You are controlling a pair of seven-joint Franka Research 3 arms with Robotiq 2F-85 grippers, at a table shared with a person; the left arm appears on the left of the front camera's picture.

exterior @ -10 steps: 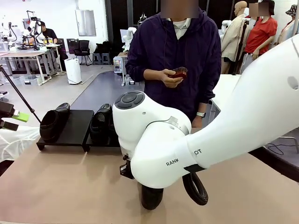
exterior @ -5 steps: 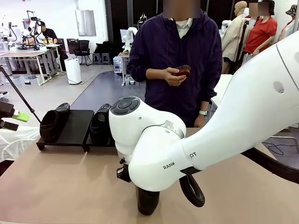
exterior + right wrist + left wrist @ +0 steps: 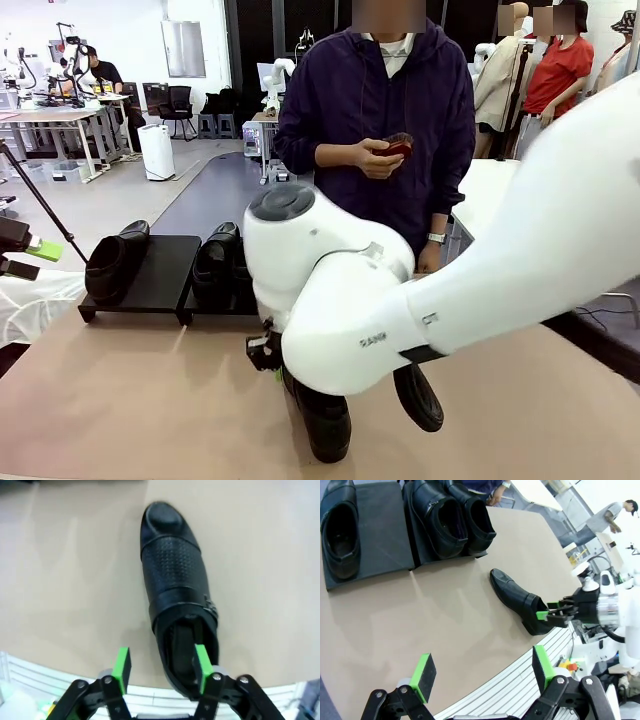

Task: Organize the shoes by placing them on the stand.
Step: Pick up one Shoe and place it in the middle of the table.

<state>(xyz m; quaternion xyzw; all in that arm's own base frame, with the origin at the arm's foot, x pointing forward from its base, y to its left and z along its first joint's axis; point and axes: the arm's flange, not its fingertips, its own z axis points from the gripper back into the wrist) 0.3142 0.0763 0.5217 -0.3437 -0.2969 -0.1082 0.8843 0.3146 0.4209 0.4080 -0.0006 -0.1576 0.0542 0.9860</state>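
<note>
One black shoe lies on the table near its front edge, toe pointing away from me. My right gripper straddles its heel end and is open. One green pad is inside the shoe's opening. The other pad stands clear of its outer wall. The same shoe and right gripper show in the left wrist view. The stand carries one shoe on one panel and two shoes side by side on the other. My left gripper hangs open and empty above the table.
A person stands at the far side, holding a small dark-red object in one hand. My right arm's white body covers the table's middle in the front view. Bare tabletop lies between the stand and the loose shoe.
My right gripper's jaws have spread apart from a shut grip on the shoe's heel wall. The right arm's wrist has turned a little. The left arm has stayed still.
</note>
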